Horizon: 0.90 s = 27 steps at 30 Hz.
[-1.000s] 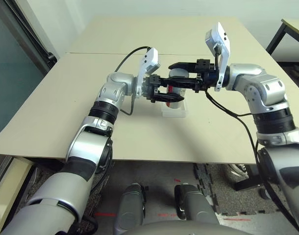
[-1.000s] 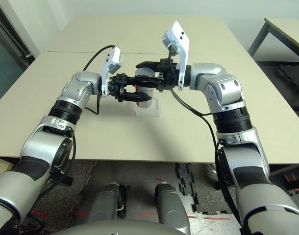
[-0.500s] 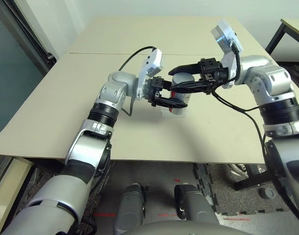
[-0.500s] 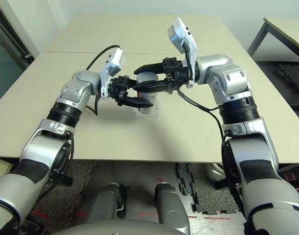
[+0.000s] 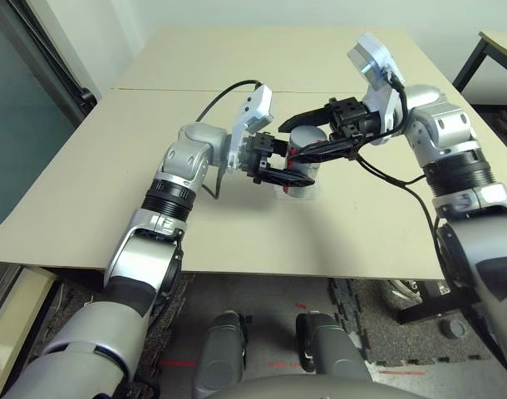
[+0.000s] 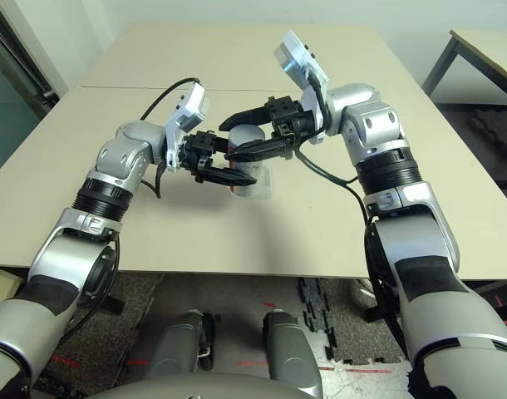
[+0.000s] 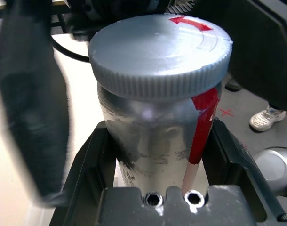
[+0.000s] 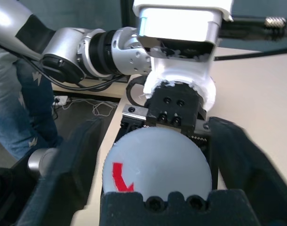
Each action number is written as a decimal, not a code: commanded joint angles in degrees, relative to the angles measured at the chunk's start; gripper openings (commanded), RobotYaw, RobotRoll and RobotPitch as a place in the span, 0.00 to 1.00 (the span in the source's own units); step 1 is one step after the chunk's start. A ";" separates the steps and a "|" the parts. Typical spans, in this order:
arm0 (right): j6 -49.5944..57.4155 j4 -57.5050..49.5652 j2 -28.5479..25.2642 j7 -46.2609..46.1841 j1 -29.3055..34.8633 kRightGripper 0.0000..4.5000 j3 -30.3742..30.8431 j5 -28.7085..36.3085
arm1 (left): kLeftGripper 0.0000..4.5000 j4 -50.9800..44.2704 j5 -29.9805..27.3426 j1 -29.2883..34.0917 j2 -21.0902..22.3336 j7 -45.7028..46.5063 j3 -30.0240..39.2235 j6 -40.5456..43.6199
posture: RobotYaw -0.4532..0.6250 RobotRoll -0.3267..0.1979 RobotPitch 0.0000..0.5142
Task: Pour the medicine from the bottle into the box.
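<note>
My left tool (image 5: 288, 166) pinches the bottle (image 5: 302, 154) by its body, centre of frame, holding it above the box (image 5: 297, 190) so anything spilled lands inside. My right tool (image 5: 307, 137) comes in from the upper right, fingers spread either side of the cap (image 7: 160, 49); not clamped on it as far as I can see. Cap is on, so unscrewing looks like the current step, with the left acting as the vise. Box sits flat on the counter (image 5: 87, 166), directly beneath.
</note>
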 commanded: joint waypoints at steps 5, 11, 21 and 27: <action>4.85 -7.48 -2.86 -5.56 2.04 1.00 -4.58 1.18 | 0.62 -0.08 -1.02 0.64 1.06 1.65 0.85 -0.39 | 0.41 0.62 0.16; 9.28 -14.97 -3.69 -12.47 6.37 1.00 -7.61 2.51 | 0.62 0.11 -1.20 1.04 1.76 2.33 1.17 -0.60 | 0.39 0.62 0.15; 11.96 -20.78 0.09 -21.67 9.85 1.00 -7.65 3.67 | 0.62 2.68 -0.85 0.36 1.20 3.26 1.21 -1.88 | 0.39 0.62 0.15; 11.56 -20.91 2.06 -25.47 10.03 1.00 -6.96 2.86 | 0.62 3.57 -0.88 -0.01 0.62 3.80 1.23 -2.22 | 0.39 0.62 0.16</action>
